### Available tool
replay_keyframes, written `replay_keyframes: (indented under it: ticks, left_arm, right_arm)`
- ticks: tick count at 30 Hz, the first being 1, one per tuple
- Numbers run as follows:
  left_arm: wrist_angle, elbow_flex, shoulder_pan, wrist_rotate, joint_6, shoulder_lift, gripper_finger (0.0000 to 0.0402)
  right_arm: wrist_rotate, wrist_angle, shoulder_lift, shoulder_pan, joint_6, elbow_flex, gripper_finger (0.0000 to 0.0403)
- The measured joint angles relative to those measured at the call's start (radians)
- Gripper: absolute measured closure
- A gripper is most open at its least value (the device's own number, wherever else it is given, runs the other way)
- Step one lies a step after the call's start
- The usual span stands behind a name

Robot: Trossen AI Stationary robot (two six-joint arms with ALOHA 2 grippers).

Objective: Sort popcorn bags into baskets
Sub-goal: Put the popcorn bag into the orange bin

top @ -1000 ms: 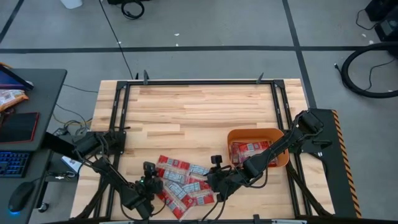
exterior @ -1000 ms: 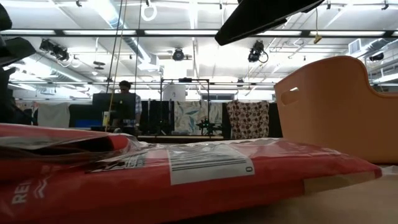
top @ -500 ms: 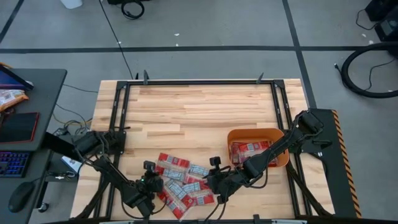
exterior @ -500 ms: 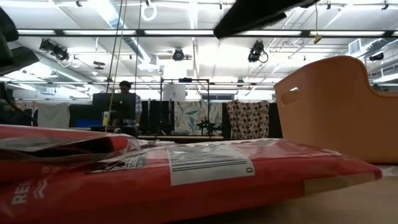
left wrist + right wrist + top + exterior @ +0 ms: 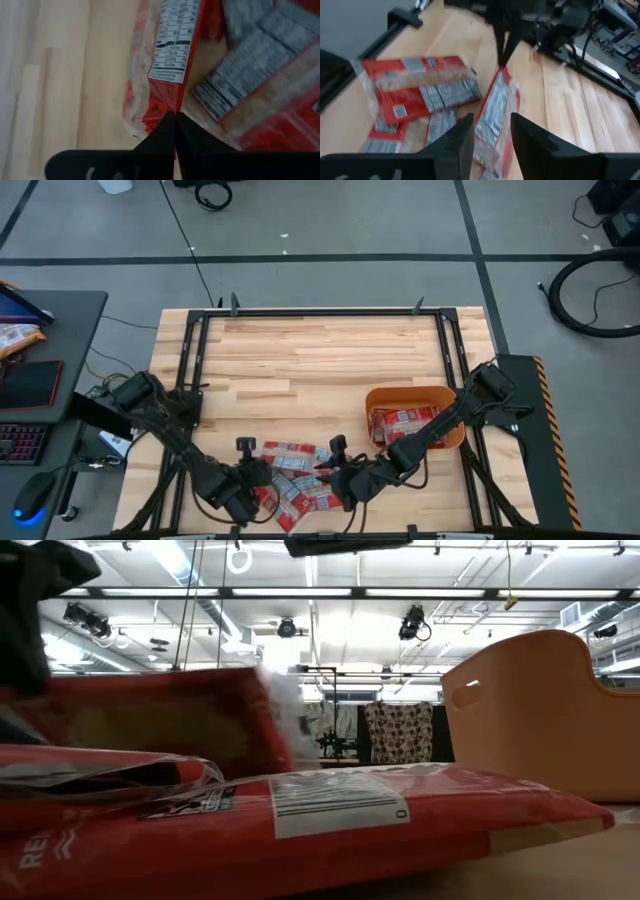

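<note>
Several red popcorn bags (image 5: 300, 488) lie in a loose pile near the table's front edge. My left gripper (image 5: 174, 118) (image 5: 265, 473) is shut on one of them (image 5: 165, 55) (image 5: 495, 105), which stands tipped up on its edge (image 5: 150, 720). My right gripper (image 5: 492, 132) (image 5: 322, 470) is open on the pile's right side, and that bag's lower end lies beyond and below its fingers. The orange basket (image 5: 410, 393) (image 5: 540, 710) stands to the right with red bags (image 5: 400, 420) inside. My left gripper pinches the tipped bag's end edge, near a corner (image 5: 167, 107) (image 5: 501, 70), between its two shut fingers, which come from above and point down. The bag slants down from the fingers, and its lower end rests among the other bags. My right gripper does not touch that lower end.
More bags (image 5: 415, 85) lie flat beside the raised one; another fills the low view's foreground (image 5: 300, 820). A black metal frame (image 5: 320, 312) runs round the table. The far half of the wooden top (image 5: 320, 360) is bare. A desk (image 5: 40, 350) stands off the table's left.
My left gripper has gone toward the table's right edge, into the pile, and has taken hold of a bag. One end of that bag has tipped up from flat, while its other end stays down. My right gripper has shifted slightly toward the left gripper.
</note>
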Motion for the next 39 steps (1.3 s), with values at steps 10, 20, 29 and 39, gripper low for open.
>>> replay_keyframes:
  ticks: [10, 20, 29, 39]
  left_arm:
    - [0.002, 0.097, 0.061, 0.004, 0.001, -0.026, 0.0396]
    - [0.008, 0.176, 0.075, -0.031, 0.054, -0.026, 0.0397]
    - [0.03, 0.199, 0.075, -0.056, 0.106, -0.026, 0.0392]
    - [0.036, 0.2, 0.067, -0.044, 0.144, -0.046, 0.0289]
  right_arm:
    - [0.028, 0.019, 0.009, -0.001, -0.029, -0.001, 0.0216]
    - [0.011, -0.013, 0.009, -0.004, -0.028, -0.001, 0.0222]
    - [0.003, -0.053, 0.009, -0.004, -0.027, -0.001, 0.0352]
    - [-0.01, -0.181, -0.054, 0.002, 0.134, -0.002, 0.0363]
